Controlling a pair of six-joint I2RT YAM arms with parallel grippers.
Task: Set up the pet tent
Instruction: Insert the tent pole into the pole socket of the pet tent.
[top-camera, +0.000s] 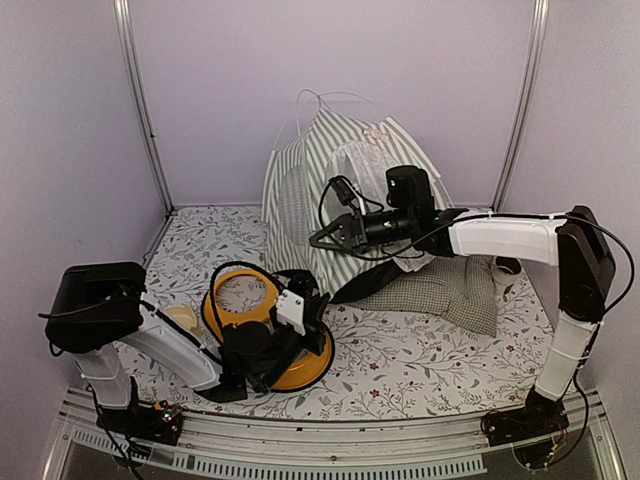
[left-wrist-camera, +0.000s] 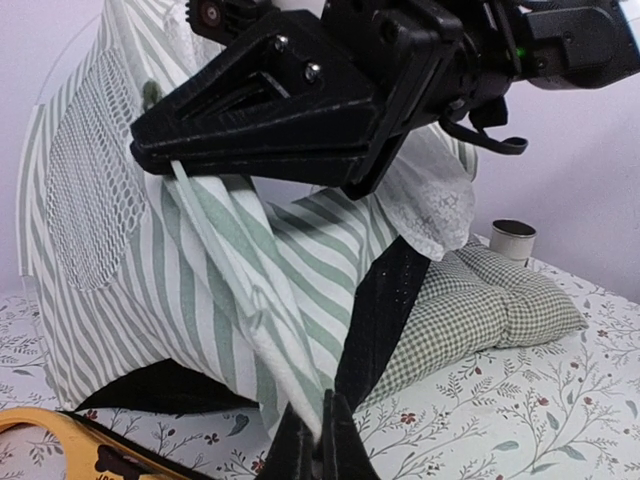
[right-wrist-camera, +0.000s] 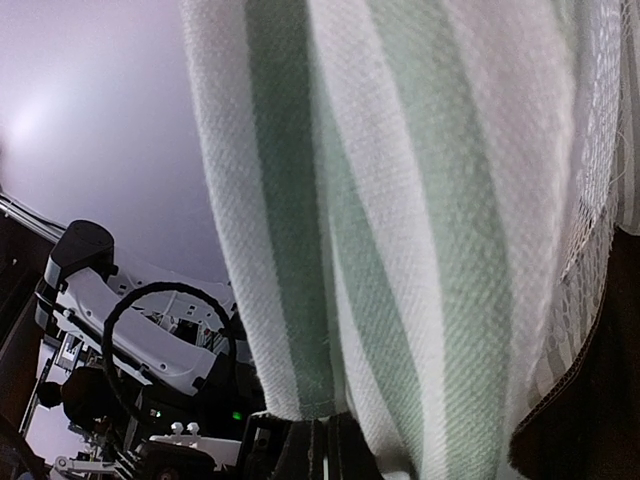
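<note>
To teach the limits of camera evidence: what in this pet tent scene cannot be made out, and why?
- Top view: the lower front of the pet tent is hidden behind the right tool and the right arm.
- Right wrist view: its striped fabric, very close, hides most of the scene.
- Left wrist view: the orange ring is cut off by the bottom edge.
- Left wrist view: the inside of the cup is hidden by its own rim.
</note>
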